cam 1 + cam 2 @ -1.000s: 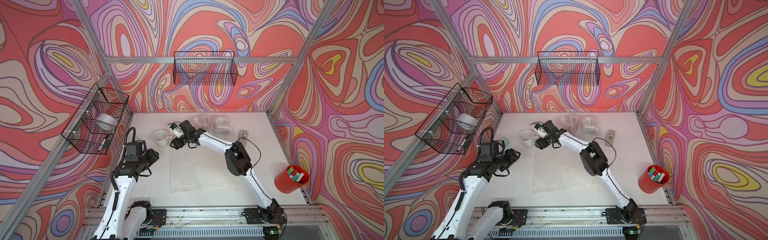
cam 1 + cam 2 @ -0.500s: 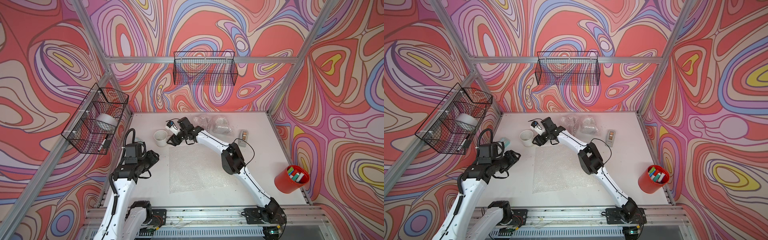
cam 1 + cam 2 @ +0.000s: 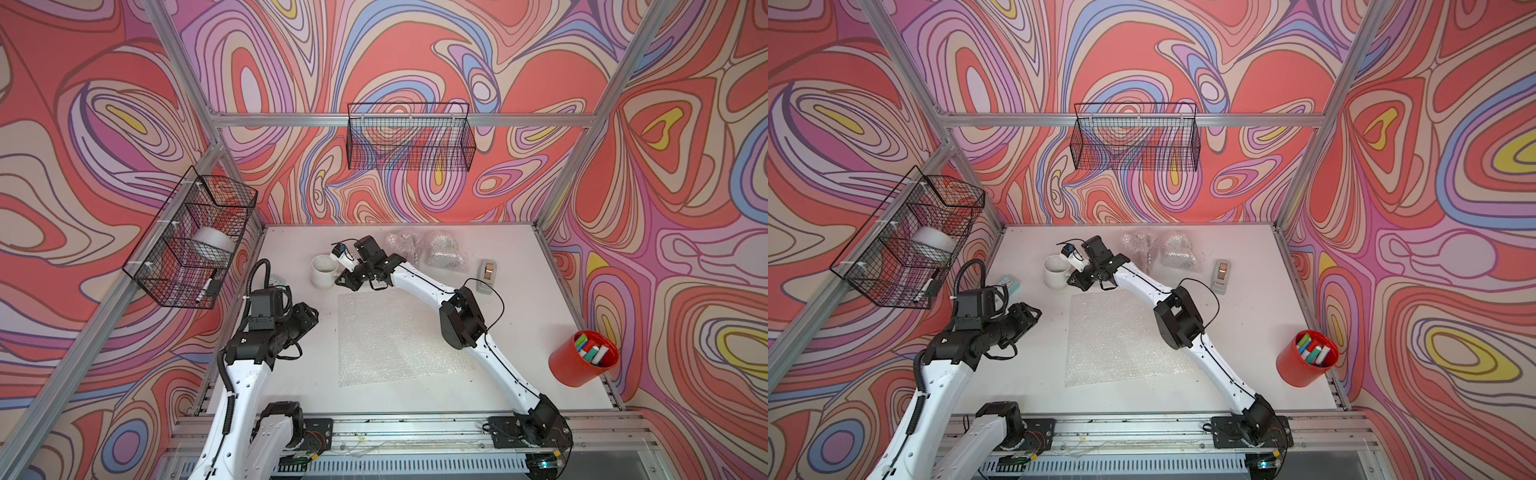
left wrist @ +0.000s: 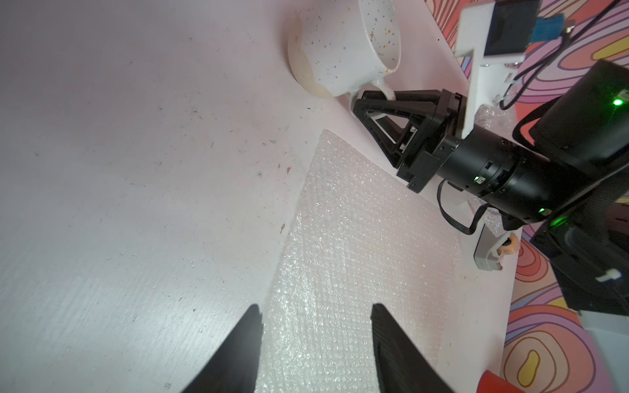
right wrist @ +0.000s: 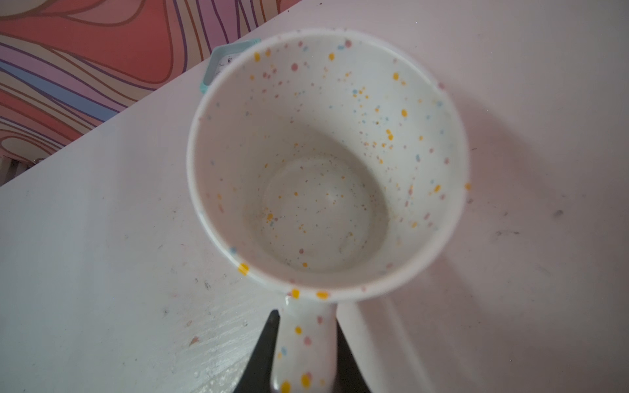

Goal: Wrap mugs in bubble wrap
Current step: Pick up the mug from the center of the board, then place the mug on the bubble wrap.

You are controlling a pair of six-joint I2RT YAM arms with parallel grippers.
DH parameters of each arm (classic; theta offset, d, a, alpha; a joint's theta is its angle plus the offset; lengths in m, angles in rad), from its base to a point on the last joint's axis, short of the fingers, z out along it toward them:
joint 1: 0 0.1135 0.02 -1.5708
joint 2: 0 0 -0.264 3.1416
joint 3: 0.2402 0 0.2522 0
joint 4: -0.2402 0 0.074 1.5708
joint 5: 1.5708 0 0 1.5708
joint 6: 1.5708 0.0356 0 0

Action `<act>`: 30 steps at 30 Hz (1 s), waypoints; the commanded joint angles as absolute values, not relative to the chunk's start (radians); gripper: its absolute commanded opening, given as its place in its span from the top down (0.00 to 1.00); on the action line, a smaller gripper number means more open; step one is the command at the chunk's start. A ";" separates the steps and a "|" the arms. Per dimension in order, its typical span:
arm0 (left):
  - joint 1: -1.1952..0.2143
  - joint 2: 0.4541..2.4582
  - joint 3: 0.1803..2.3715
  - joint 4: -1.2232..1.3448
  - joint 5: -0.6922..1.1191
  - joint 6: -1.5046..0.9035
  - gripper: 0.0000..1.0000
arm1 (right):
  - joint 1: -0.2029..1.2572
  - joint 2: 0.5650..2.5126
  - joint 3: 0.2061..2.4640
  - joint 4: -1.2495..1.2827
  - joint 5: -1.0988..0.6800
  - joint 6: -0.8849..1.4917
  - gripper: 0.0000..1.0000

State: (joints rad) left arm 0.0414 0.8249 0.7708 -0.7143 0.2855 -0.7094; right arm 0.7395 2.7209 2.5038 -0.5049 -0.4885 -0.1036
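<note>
A white speckled mug [image 3: 324, 270] [image 3: 1056, 270] stands upright at the back left of the table, near the sheet's far left corner. My right gripper [image 3: 343, 280] [image 5: 305, 314] is shut on the mug's handle [image 5: 308, 340]; the left wrist view shows its fingers [image 4: 371, 109] on that handle under the mug [image 4: 343, 51]. A flat sheet of bubble wrap [image 3: 395, 336] [image 3: 1121, 336] [image 4: 357, 255] lies mid-table. My left gripper [image 3: 309, 316] [image 4: 315, 308] hovers open over bare table left of the sheet, holding nothing.
Two crumpled bubble-wrap bundles [image 3: 403, 245] [image 3: 442, 253] lie at the back. A grey tape dispenser [image 3: 488, 270] sits right of them. A red cup of markers [image 3: 582, 361] stands front right, and a mint clock [image 3: 276, 282] lies left of the mug. Wire baskets [image 3: 191, 237] [image 3: 409, 141] hang on the walls.
My right gripper has reached left to the mug and shut on its handle. The left arm has barely moved.
</note>
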 commanded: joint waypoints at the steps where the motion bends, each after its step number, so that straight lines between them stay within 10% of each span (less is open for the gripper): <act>1: 0.048 0.821 0.762 -0.738 0.296 -0.697 0.44 | 0.744 2.649 2.463 -0.469 -0.470 -0.084 0.89; 16: -0.190 1.025 0.682 -0.408 0.255 -0.760 0.14 | 0.744 1.864 1.584 -0.172 -0.045 0.206 1.00; 30: -0.325 1.476 0.790 -0.114 0.323 -0.789 0.20 | 0.865 1.459 1.114 -0.264 0.234 0.548 1.00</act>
